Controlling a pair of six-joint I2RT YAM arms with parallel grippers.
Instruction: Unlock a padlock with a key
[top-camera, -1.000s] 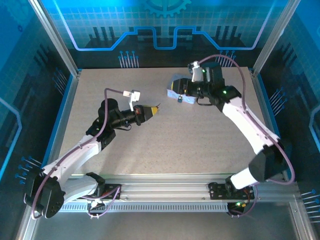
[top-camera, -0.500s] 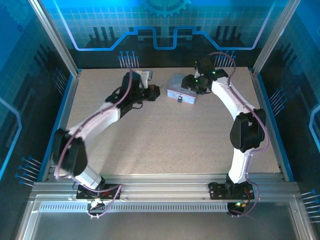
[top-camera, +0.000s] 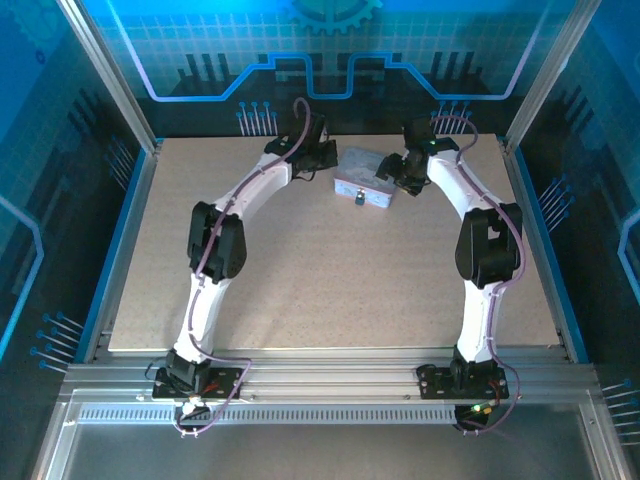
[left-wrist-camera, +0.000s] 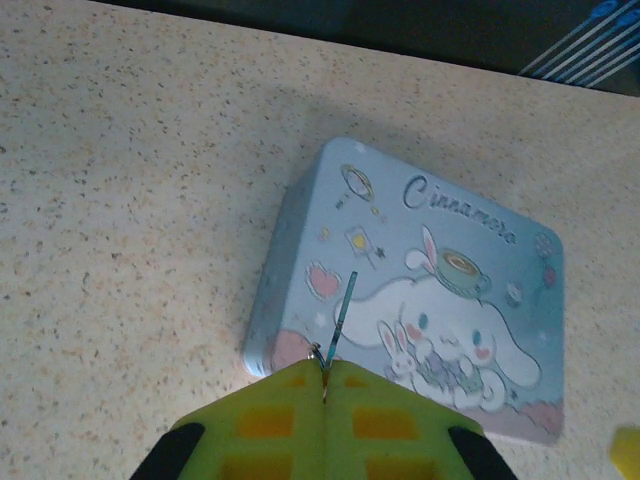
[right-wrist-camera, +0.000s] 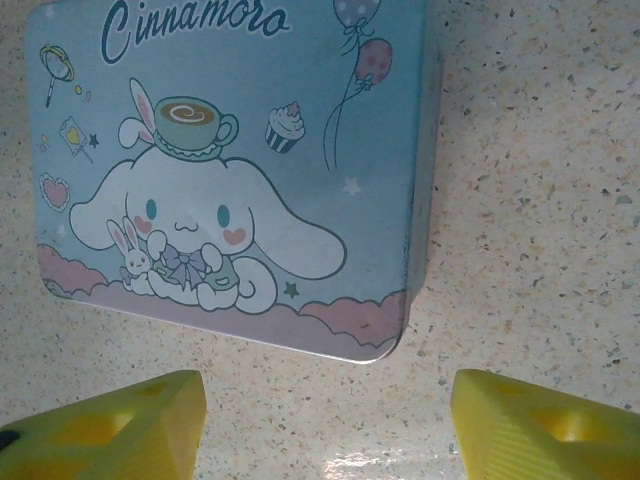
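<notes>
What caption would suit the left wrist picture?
Closed yellow left hand pinching the thin key over a cartoon-print tin.

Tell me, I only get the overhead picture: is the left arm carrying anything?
Observer: Yes. The left wrist camera shows the left pincer shut on a thin key that points out over the tin.
Operator: And the other arm?
Observer: The right pincer is open, its yellow fingers apart with only table between them.
Operator: What's on that tin?
Observer: A cartoon white dog with a cup on its head.
</notes>
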